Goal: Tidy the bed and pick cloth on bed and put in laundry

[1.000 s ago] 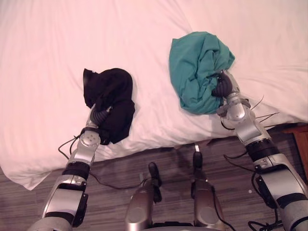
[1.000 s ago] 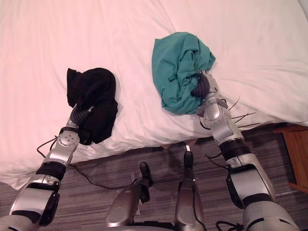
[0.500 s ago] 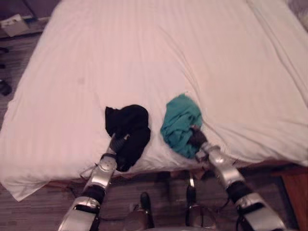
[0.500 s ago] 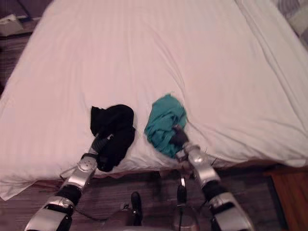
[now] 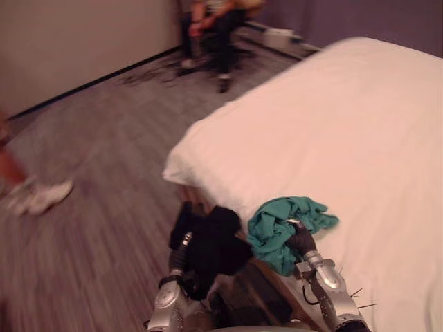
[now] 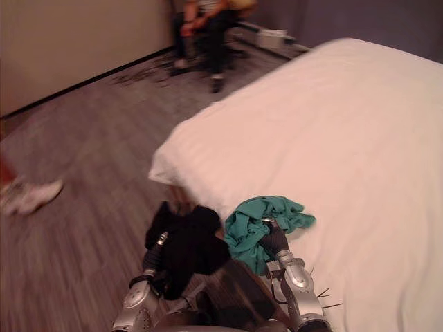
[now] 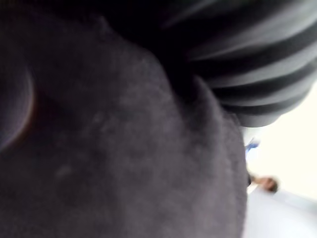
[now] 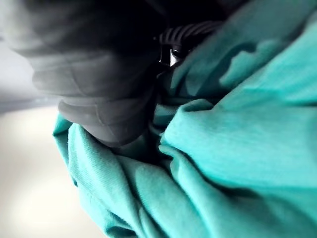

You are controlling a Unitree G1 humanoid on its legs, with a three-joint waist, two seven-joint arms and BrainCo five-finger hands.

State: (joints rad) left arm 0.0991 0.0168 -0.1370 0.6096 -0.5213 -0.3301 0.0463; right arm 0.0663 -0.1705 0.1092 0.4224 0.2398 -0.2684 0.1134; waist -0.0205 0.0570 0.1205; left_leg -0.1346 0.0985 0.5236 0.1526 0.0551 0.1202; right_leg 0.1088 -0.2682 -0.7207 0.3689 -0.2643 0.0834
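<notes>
Though grips cannot be told, left hand [image 5: 178, 252] wears crumpled black cloth [image 5: 216, 241], right hand [image 5: 301, 242] teal cloth [image 5: 272, 227].

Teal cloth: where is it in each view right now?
Left eye view: teal cloth low centre, at the bed edge.
Right eye view: low centre too.
Right wrist view: bunched beside the right hand.
Left wrist view: black cloth.
Shared landmark: the right hand's dark cover, against the cloth.

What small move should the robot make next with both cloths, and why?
Probably turn to look for the laundry: the crumpled black cloth hangs at the left hand beside the white bed, the crumpled teal cloth at the right hand.
</notes>
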